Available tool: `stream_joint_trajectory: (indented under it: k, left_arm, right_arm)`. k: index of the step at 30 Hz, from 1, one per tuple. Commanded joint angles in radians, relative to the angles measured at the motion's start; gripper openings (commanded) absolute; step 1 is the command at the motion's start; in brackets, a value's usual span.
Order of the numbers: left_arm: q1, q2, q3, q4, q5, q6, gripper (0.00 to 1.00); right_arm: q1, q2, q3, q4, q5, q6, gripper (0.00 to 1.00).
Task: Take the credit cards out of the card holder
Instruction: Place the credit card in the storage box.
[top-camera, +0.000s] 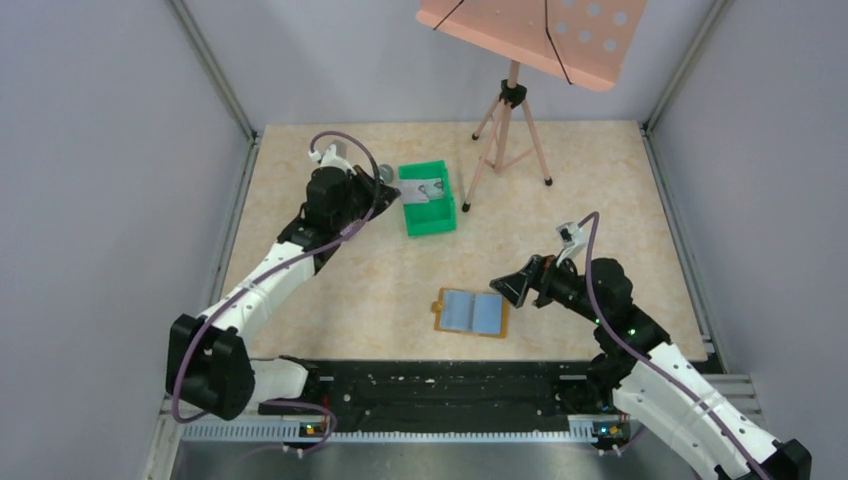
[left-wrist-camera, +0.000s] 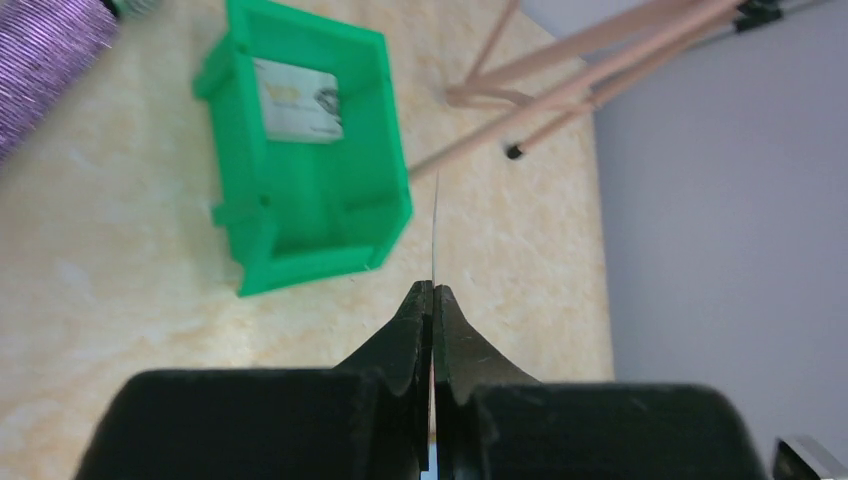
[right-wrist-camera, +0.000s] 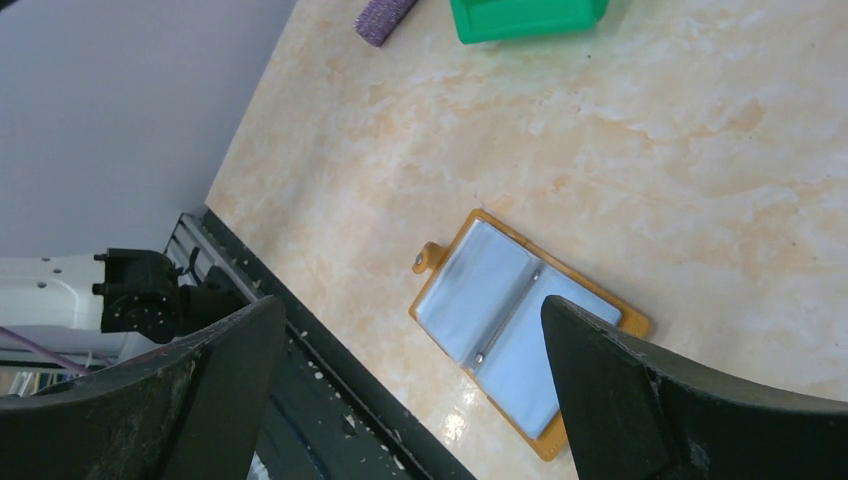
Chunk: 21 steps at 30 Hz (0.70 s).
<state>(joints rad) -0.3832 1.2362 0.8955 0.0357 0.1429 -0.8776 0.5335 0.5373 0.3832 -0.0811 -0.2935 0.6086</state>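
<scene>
I have open tabletop (top-camera: 380, 270) all around the card holder (top-camera: 471, 312); the green bin (top-camera: 430, 226) and the tripod stand (top-camera: 513, 93) are well back on the far side.

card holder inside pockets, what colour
Pale blue-grey pockets in the card holder, tan-brown edge; best in right wrist view.

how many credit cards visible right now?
2. One card lies in the green bin; the other card is pinched edge-on in the left gripper. The card holder pockets look empty; more could be hidden.
</scene>
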Motion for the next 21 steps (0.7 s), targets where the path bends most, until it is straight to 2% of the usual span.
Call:
stream_joint_trajectory:
  k: [1, 11, 21]
  left_arm:
    - [0.062, 0.116, 0.121, -0.070, -0.077, 0.122, 0.00]
    - [0.148, 0.452, 0.393, -0.115, 0.057, 0.199, 0.00]
    - [0.150, 0.636, 0.580, -0.121, 0.126, 0.198, 0.00]
  right_arm:
    - [-0.007, -0.009, 0.082, -0.086, 0.056, 0.030, 0.99]
    - [-0.008, 0.038, 0.141, -0.165, 0.047, -0.048, 0.99]
    - [-0.007, 0.082, 0.154, -0.155, 0.031, -0.053, 0.99]
